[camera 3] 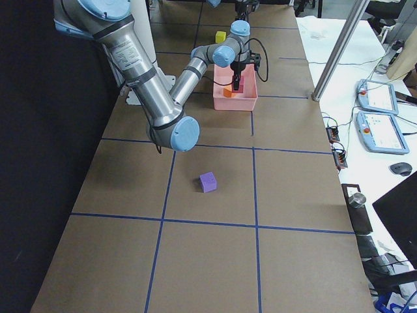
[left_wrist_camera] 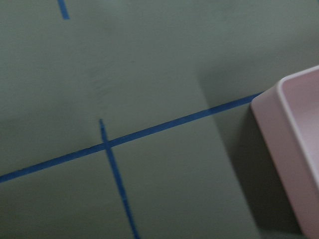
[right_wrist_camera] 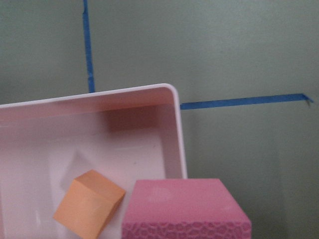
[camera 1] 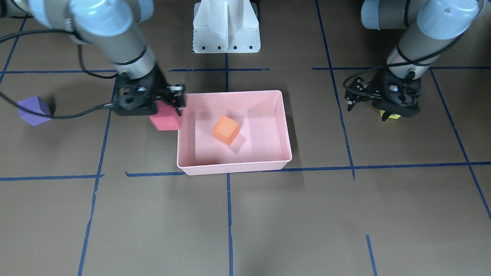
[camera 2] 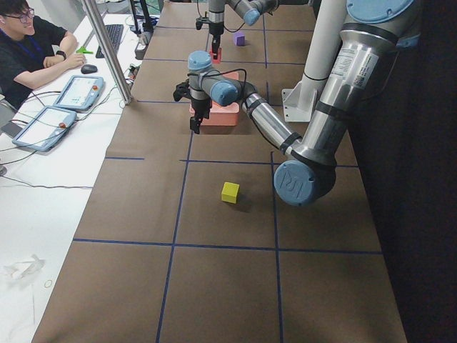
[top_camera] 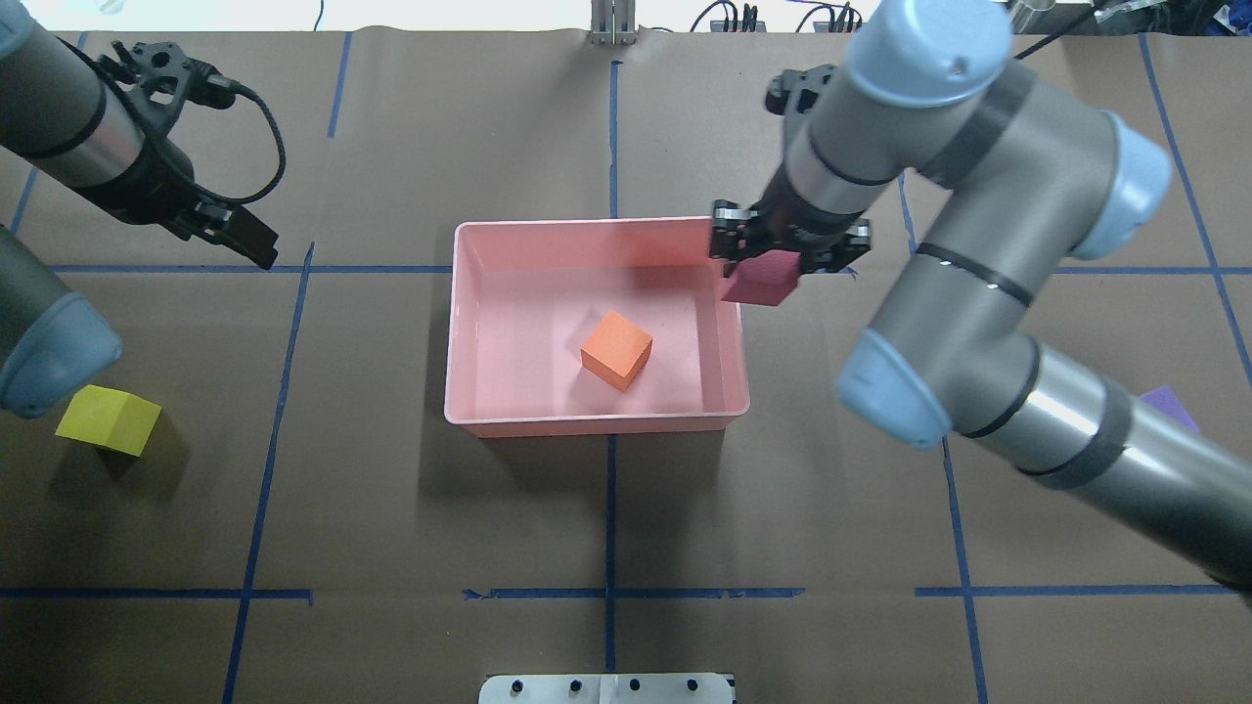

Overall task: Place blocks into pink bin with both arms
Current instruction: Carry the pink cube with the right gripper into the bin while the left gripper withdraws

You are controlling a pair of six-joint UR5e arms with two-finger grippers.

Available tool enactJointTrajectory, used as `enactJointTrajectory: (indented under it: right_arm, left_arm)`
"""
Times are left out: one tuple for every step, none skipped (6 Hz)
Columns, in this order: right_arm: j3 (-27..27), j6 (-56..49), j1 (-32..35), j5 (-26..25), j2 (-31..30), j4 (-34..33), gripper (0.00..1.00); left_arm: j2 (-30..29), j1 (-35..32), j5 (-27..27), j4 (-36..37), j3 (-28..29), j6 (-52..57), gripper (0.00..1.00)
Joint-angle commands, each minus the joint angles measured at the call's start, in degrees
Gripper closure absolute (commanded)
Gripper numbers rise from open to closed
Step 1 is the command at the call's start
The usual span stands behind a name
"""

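Pink bin [top_camera: 597,422] holds orange block [top_camera: 616,350]. Right gripper [top_camera: 773,262] releases red block [top_camera: 758,284] over the bin's 3 o'clock rim, seen from overhead. Left gripper [top_camera: 235,227] apparently parted, empty.

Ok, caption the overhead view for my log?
Right gripper releases red block at rim of pink bin, orange block inside; yellow-green block lies by left arm.
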Motion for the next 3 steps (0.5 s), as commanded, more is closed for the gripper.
enactJointTrajectory:
  right_arm:
    - [-3.89,3.32,-3.21,-4.52,5.06,-0.31,0.01]
    - [-4.25,3.15,-3.21,-4.44,5.51,-0.75,0.00]
    - [-4.26,1.23,-2.34,-4.09,4.99,-1.45,0.00]
  left_arm:
    - [4.82,-0.78,-0.35,-2.29,-0.57,3.67,0.00]
    - [10.17,-2.18,-1.57,-5.27,-2.14,4.22,0.00]
    - [17.53,-2.54,-1.58,-10.95,-3.90,4.23,0.00]
